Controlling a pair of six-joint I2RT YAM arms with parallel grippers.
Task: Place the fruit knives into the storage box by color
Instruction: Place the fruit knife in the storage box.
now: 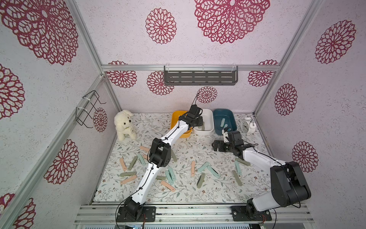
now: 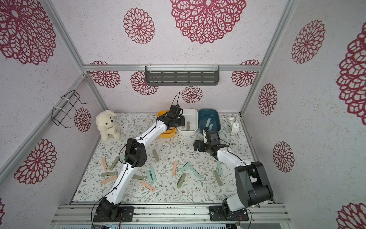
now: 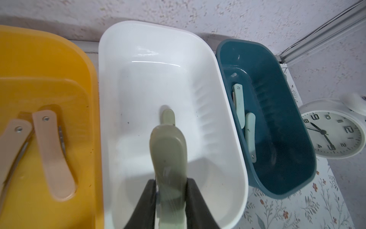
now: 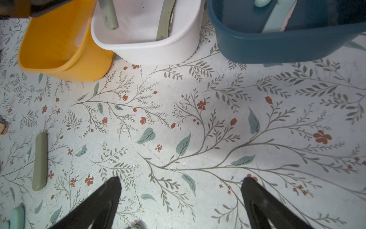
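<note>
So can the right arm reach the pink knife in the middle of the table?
Probably yes. The right hand is open and empty over bare table, the pink knife lies flat nearby with nothing on it, and the left arm is off at the white tub.

White plush dog (image 1: 125,125) back left; white alarm clock (image 1: 247,126) back right; grey slotted shelf (image 1: 200,77) on rear wall.
</note>
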